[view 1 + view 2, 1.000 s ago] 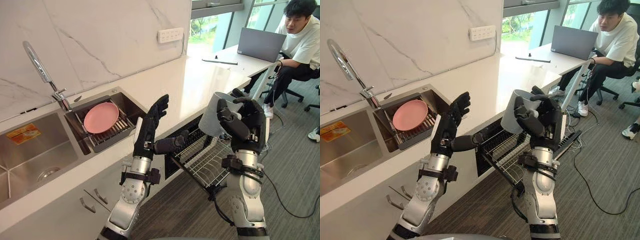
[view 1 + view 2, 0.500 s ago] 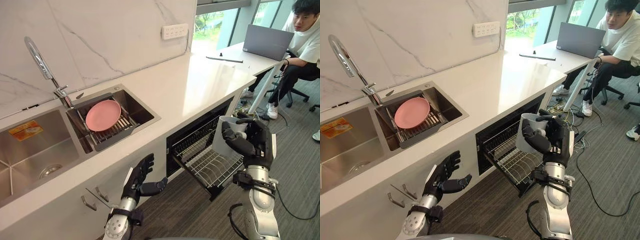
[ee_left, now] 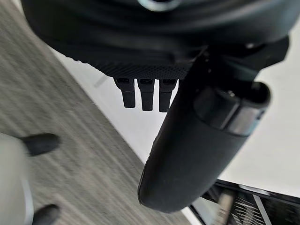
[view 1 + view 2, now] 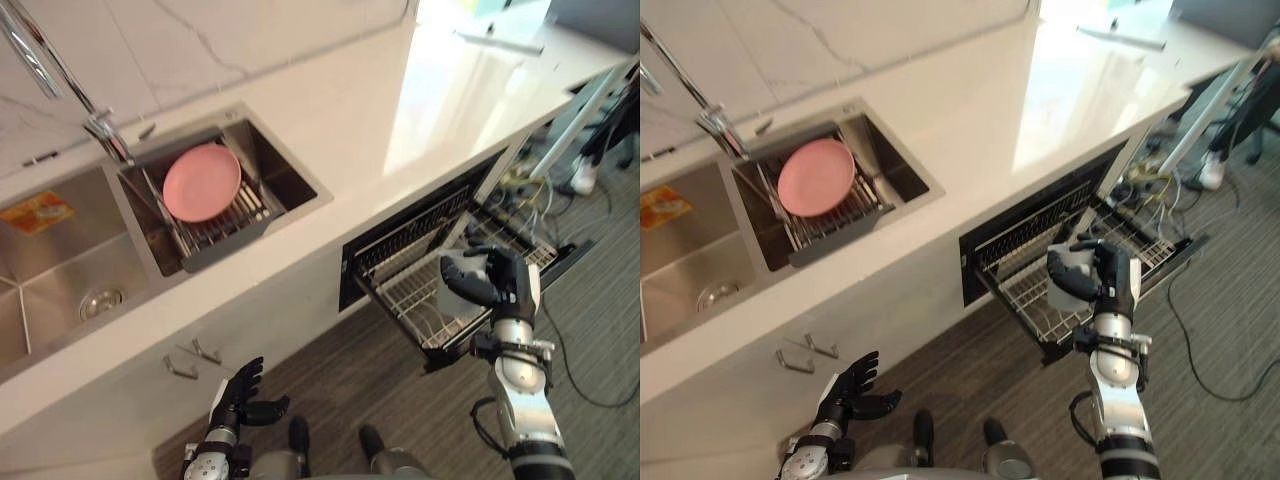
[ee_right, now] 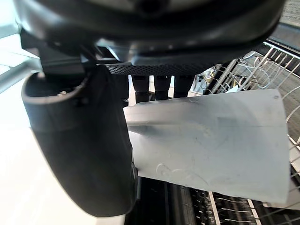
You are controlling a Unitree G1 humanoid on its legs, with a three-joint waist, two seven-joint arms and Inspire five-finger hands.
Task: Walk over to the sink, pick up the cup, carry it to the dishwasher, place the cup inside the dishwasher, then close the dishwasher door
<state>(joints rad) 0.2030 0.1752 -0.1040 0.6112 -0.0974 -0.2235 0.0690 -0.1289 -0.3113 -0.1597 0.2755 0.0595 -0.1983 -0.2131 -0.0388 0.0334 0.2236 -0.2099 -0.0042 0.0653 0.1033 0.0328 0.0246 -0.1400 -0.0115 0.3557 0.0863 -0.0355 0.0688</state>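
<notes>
Cup (image 4: 457, 283): pale grey, right of centre in the head views; gripped over the pulled-out wire rack (image 4: 403, 298) of the open dishwasher (image 4: 415, 232); whether it touches the wires, cannot tell

Right arm: comes up from the lower right of the frame, forearm near upright; right hand (image 4: 507, 285) sits on top of it, palm turned to the cup

Left arm: tucked into the lower left corner; left hand (image 4: 238, 398) low in front of the white cabinet (image 4: 150, 390), above the wood-look floor (image 4: 400, 410)

Writing: orange sticker (image 4: 36, 212) in the left basin of the sink (image 4: 60, 300); its print is too small to read

Right fingers: fingers (image 5: 154, 88) and thumb (image 5: 79, 140) wrapped round the cup wall, one on either side; a firm hold

Left fingers: fingers (image 3: 146, 96) spread and relaxed, thumb (image 3: 197, 150) standing out to the side; nothing in them

Sink side: pink plate (image 4: 201, 182) leaning on the drain rack (image 4: 225, 235) in the right basin, upper left of the frame; tap (image 4: 45, 70) behind it; white counter (image 4: 400, 120) runs to the upper right
</notes>
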